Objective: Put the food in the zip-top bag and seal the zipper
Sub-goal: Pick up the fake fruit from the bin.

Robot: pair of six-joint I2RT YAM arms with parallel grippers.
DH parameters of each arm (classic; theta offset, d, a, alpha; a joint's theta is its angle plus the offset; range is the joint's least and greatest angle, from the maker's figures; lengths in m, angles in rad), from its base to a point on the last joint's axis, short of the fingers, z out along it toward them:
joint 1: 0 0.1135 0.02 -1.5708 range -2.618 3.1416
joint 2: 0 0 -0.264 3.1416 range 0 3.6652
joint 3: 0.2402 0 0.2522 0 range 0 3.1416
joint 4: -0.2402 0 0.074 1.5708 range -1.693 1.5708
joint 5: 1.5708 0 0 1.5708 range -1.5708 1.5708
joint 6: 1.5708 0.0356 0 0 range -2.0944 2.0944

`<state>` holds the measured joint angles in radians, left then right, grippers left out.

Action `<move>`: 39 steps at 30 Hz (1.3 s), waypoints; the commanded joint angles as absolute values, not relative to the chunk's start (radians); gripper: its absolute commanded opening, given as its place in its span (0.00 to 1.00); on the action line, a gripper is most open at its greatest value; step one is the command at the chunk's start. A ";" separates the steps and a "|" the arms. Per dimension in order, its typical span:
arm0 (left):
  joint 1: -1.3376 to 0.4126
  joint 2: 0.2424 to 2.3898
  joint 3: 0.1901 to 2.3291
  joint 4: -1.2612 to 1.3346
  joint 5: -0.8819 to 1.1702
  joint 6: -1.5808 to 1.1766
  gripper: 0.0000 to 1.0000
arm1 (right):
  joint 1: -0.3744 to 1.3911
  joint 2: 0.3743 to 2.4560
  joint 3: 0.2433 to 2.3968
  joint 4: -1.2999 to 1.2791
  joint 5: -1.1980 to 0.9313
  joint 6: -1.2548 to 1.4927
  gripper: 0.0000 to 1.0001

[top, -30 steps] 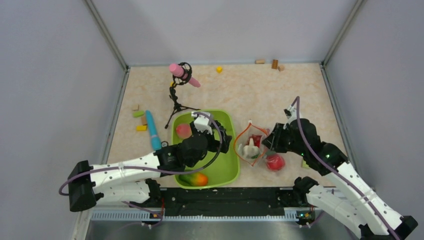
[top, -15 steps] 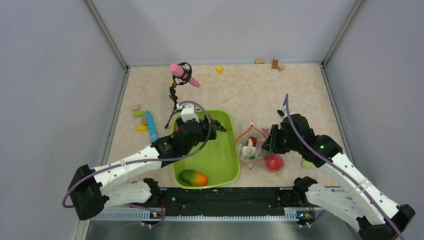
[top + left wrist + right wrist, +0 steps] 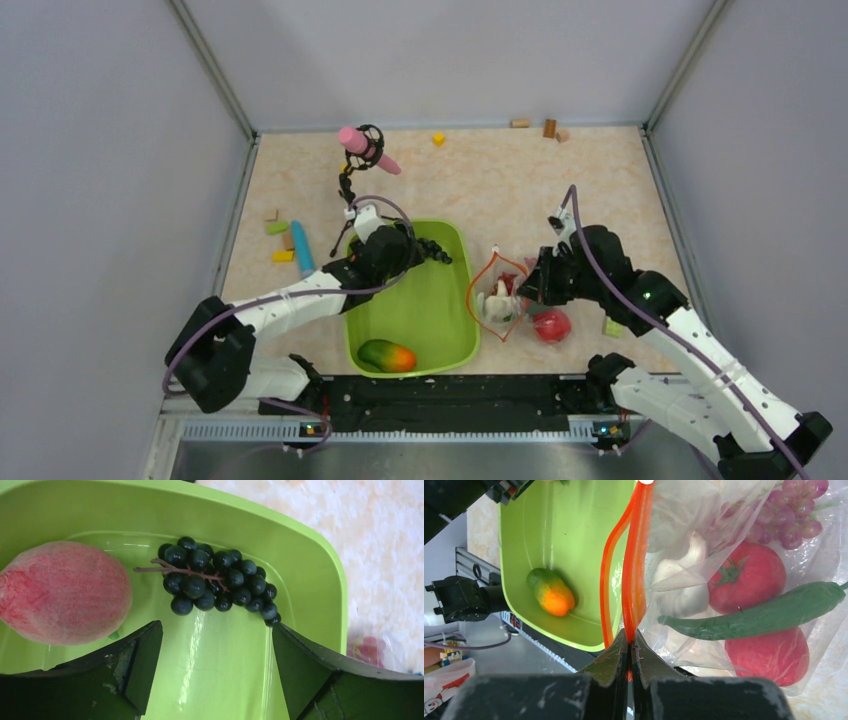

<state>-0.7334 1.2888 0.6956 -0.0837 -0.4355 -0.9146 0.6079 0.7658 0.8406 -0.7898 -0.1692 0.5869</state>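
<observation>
The clear zip-top bag (image 3: 505,300) lies right of the green tray (image 3: 440,330), its mouth open. My right gripper (image 3: 535,283) is shut on the orange-red zipper (image 3: 634,570); in the right wrist view its jaws (image 3: 630,632) pinch the strip. The bag holds a tomato (image 3: 749,575), another red piece (image 3: 769,652), a green chili pepper (image 3: 764,607), a white piece (image 3: 679,587) and purple grapes (image 3: 794,515). My left gripper (image 3: 216,627) is open over the tray's far end, just short of the dark grapes (image 3: 215,580); the peach (image 3: 62,592) lies to their left. The orange-green piece (image 3: 387,356) lies at the tray's near end.
A black stand with a pink piece (image 3: 362,150) rises behind the tray. A light-blue stick (image 3: 300,250) and small blocks (image 3: 280,240) lie left of it. More blocks (image 3: 548,127) sit at the back wall, and a green one (image 3: 612,327) lies by the right arm.
My left arm has swung from the tray's middle to its far end and now covers the peach in the top view. My right gripper has closed on the zipper, shifted slightly.
</observation>
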 commanded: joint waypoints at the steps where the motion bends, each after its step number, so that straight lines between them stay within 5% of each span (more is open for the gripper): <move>1: -0.690 1.355 0.682 0.042 -0.473 -1.045 0.85 | 0.617 0.756 0.893 -0.746 -0.203 0.553 0.00; 9: -0.649 1.530 0.737 0.091 -0.456 -1.110 0.68 | 0.617 0.756 0.887 -0.736 -0.196 0.536 0.00; 18: -0.646 1.497 0.699 0.132 -0.402 -1.094 0.00 | 0.617 0.746 0.880 -0.736 -0.179 0.529 0.00; 32: -0.680 1.094 0.550 0.222 -0.228 -0.912 0.00 | 0.616 0.680 0.861 -0.724 -0.177 0.534 0.00; 39: -0.687 0.853 0.469 0.463 0.254 -0.773 0.00 | 0.617 0.680 0.861 -0.697 -0.172 0.572 0.00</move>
<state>-0.6777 0.9474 0.4969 0.2253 -0.0620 -0.8719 0.6083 0.6888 0.8402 -0.7650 -0.1810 0.5461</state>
